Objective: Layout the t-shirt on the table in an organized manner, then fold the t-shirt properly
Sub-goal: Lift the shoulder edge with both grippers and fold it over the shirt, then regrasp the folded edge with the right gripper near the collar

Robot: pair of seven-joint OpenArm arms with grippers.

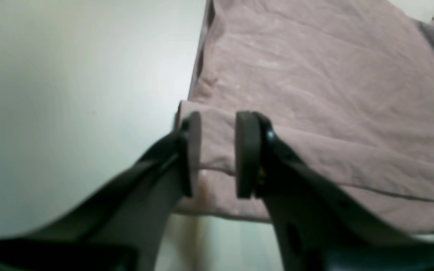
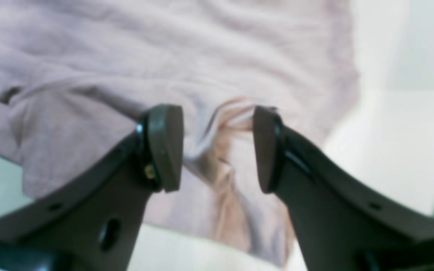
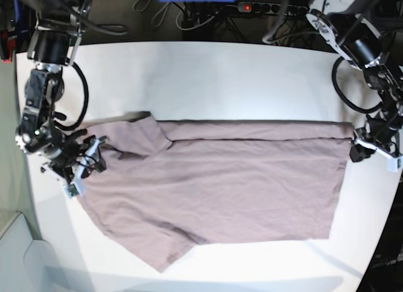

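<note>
Dusty mauve cloth fills most of the base view: the t-shirt [image 3: 220, 185] lies spread across the white tabletop [image 3: 208, 78], with one sleeve pointing toward 7 o'clock at the near edge. Further up, a long fold runs along the shirt's far side from 9 to 3 o'clock.

At 9 o'clock the right gripper [image 3: 85, 160] sits at the shirt's left end; in its wrist view [image 2: 217, 148] the fingers [image 2: 164, 146] stand apart, with bunched cloth between them but not pinched.

At 3 o'clock the left gripper [image 3: 357, 148] meets the folded corner. Its wrist view [image 1: 217, 154] shows the fingers [image 1: 247, 154] parted, straddling the folded hem, which lies loose between them.
</note>
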